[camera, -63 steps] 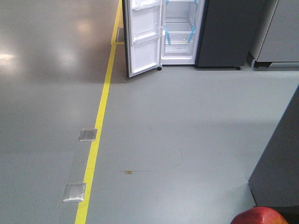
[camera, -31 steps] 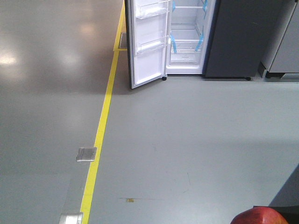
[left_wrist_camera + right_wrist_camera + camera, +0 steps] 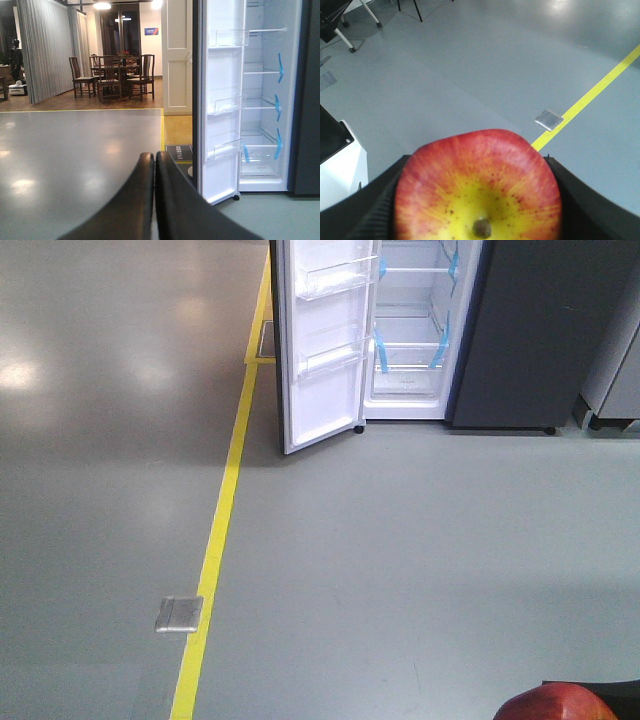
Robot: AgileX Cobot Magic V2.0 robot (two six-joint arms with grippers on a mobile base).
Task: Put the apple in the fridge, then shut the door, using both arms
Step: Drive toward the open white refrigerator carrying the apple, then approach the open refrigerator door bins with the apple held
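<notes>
As the robot rolls toward the tall dark grey fridge (image 3: 520,330) with its white lining and blue tape strips, the cabinet sits lower and larger in the front view than it did a second ago. The yellow painted floor line (image 3: 225,500) and the small square metal floor plate (image 3: 180,614) have slid toward the near edge, and a second plate has dropped out of sight.

The tall narrow door (image 3: 325,350), dark grey outside with white lining and clear plastic bins, stands swung open on the left of the cabinet, leaving the glass shelves (image 3: 408,308) exposed. The round red apple with yellow patches (image 3: 478,165) is carried in the black right gripper (image 3: 478,210), whose fingers clamp it from either side, its stem dimple facing the wrist camera. In the front view it is only a red curve at the near right corner, in the same place as before. The black left gripper (image 3: 154,165) has its two fingers pressed together with nothing between them, pointing toward the open door.

By my reading, the approach is under way but unfinished. A stretch of grey floor (image 3: 400,540) separates robot and fridge, so no shelf is within reach yet, and closing the door comes later.
</notes>
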